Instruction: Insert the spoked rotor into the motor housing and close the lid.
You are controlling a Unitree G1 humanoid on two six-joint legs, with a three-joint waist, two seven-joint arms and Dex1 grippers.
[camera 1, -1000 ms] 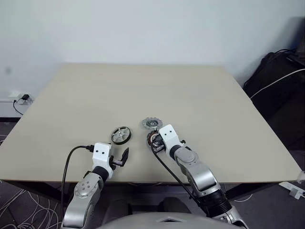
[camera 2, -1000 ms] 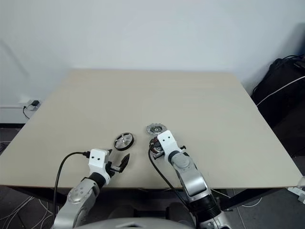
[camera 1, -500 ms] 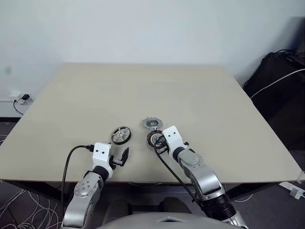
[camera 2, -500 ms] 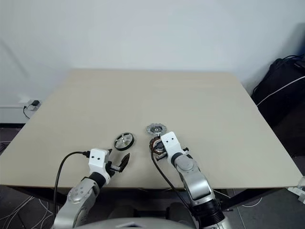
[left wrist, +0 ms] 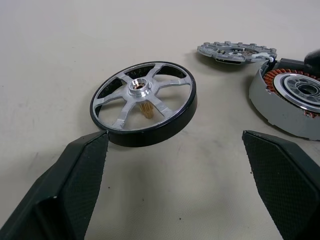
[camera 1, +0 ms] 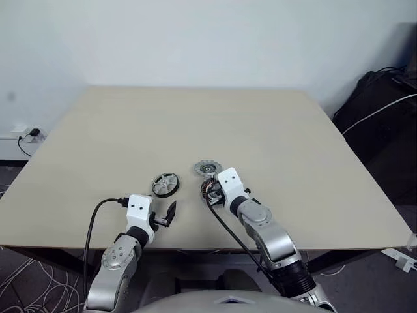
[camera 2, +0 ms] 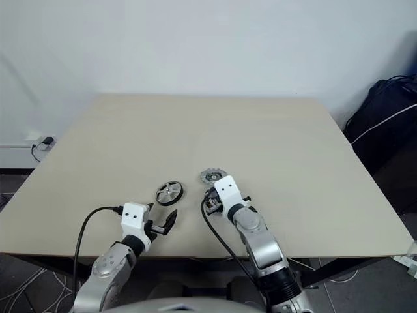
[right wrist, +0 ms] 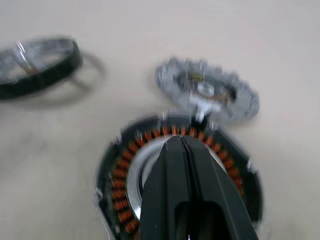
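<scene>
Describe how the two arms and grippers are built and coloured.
Both arms are silver-grey metal with black joint bands, each ending in a white wrist block with two dark dots. A black cable loops from each wrist. The left gripper and right gripper have black fingers with textured pads.

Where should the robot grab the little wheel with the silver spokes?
Probably by its dark rim, one finger on each side, coming from above. The wheel lies tilted on the table with open space all around, and the rim is a tall, even band. The open left gripper already faces it.
</scene>
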